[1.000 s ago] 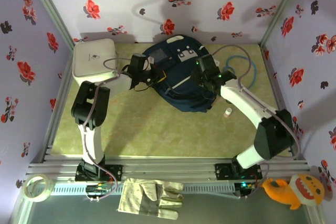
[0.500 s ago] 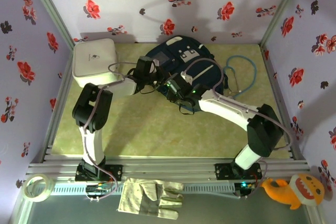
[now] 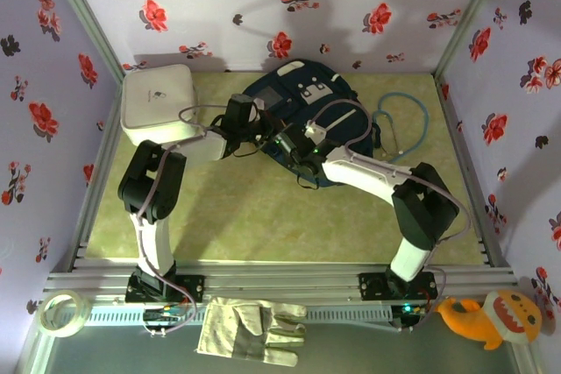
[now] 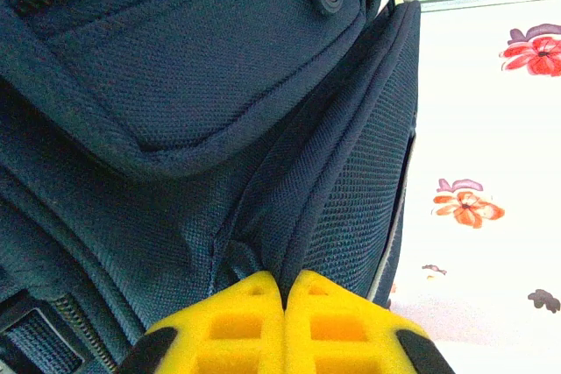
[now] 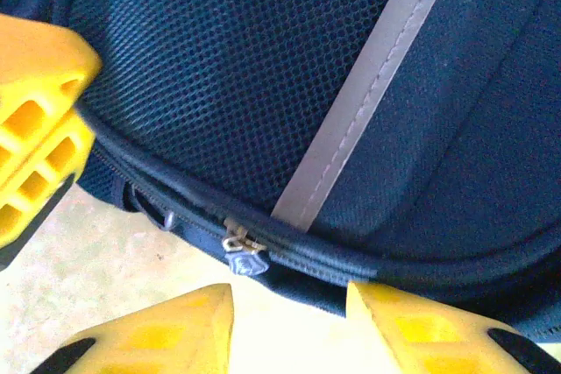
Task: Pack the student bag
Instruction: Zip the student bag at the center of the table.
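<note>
The student bag (image 3: 308, 104) is a dark navy backpack lying flat at the back middle of the mat. My left gripper (image 3: 259, 135) is at the bag's left edge. In the left wrist view this gripper (image 4: 285, 283) is shut on a fold of the bag's navy fabric (image 4: 289, 216). My right gripper (image 3: 294, 150) is at the bag's near-left edge, close to the left one. In the right wrist view it (image 5: 289, 299) is open, and a metal zipper pull (image 5: 243, 256) on the bag's zipper line hangs just ahead of the gap. Nothing is between its fingers. The left gripper's yellow fingers (image 5: 35, 129) show at that view's left.
A white rounded box (image 3: 158, 102) stands at the back left. A blue-grey cable loop (image 3: 405, 124) lies right of the bag. Off the mat at the near edge lie a tape roll (image 3: 61, 314), a work glove (image 3: 254, 330) and an orange plush shark (image 3: 491, 317).
My right arm has swung left from the bag's right side to its near-left edge, beside the left gripper, and its jaws have narrowed. The left gripper shifted slightly right, still shut.
</note>
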Controlling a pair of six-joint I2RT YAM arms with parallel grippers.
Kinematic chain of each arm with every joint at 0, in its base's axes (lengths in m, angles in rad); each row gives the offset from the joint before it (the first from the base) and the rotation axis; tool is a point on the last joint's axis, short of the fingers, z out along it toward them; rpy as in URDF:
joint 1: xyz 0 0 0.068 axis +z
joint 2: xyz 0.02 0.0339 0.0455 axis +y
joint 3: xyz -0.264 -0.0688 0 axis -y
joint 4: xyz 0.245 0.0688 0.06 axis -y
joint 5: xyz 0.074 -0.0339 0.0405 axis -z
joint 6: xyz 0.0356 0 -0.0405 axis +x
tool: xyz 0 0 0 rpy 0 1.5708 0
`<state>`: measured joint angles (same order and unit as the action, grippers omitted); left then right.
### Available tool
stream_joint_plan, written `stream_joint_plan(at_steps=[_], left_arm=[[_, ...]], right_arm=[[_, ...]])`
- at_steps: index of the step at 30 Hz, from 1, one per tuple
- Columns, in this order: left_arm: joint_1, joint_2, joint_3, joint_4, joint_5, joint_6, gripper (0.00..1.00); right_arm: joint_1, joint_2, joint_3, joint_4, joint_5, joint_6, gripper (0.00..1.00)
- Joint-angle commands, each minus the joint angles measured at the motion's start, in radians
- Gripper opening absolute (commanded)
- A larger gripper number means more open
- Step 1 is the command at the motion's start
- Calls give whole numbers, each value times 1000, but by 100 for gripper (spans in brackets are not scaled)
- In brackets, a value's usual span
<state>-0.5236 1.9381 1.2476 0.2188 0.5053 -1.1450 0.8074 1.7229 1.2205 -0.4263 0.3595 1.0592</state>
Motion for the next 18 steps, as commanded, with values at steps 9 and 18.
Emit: stream_joint_plan(at_steps=[9,18], left_arm=[[-13,-59,-10,61,56,-10,0],[-13,-61,-8,56,56,-6,0]], right_arm=[[-15,88,105,-17,37,8,36],[-17,101,113,-48,63,7,24]])
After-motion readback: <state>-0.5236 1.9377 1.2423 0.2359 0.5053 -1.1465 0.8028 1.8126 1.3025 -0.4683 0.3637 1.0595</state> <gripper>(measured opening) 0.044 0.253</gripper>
